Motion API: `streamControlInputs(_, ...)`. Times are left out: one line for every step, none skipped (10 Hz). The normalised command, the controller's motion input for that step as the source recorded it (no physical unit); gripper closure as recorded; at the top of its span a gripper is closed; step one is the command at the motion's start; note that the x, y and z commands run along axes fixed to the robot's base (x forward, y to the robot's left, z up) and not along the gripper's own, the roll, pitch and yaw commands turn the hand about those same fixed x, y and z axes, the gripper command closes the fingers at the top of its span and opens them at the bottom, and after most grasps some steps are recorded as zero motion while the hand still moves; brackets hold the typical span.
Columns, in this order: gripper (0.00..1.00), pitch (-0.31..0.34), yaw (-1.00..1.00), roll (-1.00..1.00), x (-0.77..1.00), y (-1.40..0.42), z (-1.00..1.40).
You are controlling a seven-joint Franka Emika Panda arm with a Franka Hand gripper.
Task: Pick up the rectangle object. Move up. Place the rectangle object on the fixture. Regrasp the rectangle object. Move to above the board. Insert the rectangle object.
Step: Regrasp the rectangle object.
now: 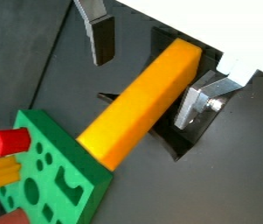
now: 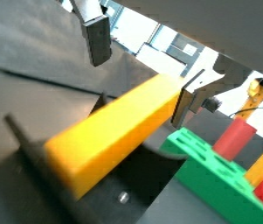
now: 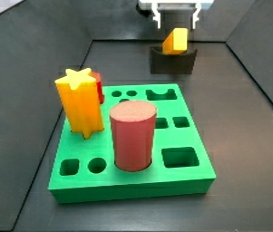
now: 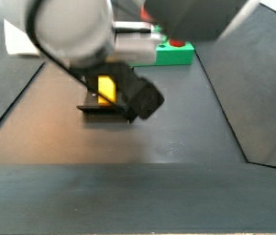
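Already the rectangle object (image 1: 140,101) lay propped on the fixture (image 3: 172,62), apart from the open, empty pincer (image 3: 175,13) hovering just above it, so placing looked done, with regrasp, carry to the board (image 3: 132,177) and insertion left.
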Motion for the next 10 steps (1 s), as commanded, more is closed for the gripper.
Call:
streamControlInputs(0.0,0.066,0.02,0.05,-0.03,0.0,0.29)
streamControlInputs(0.0,0.063,0.03,1.0,-0.01,-1.0,0.92)
streamControlInputs(0.0,0.061,0.03,1.0,-0.01,-1.0,0.86)
streamControlInputs(0.0,0.05,0.03,1.0,-0.03,-1.0,0.83)
streamControlInputs(0.0,0.042,0.03,1.0,-0.06,-1.0,0.78)
streamControlInputs(0.0,0.038,0.02,1.0,-0.06,-1.0,0.72)
streamControlInputs(0.0,0.037,0.02,1.0,-0.06,-1.0,0.64)
streamControlInputs(0.0,0.035,0.02,1.0,-0.05,-0.99,0.48)
streamControlInputs(0.0,0.033,0.02,1.0,-0.04,-0.79,0.28)
streamControlInputs(0.0,0.031,0.02,1.0,-0.03,-0.65,0.2)
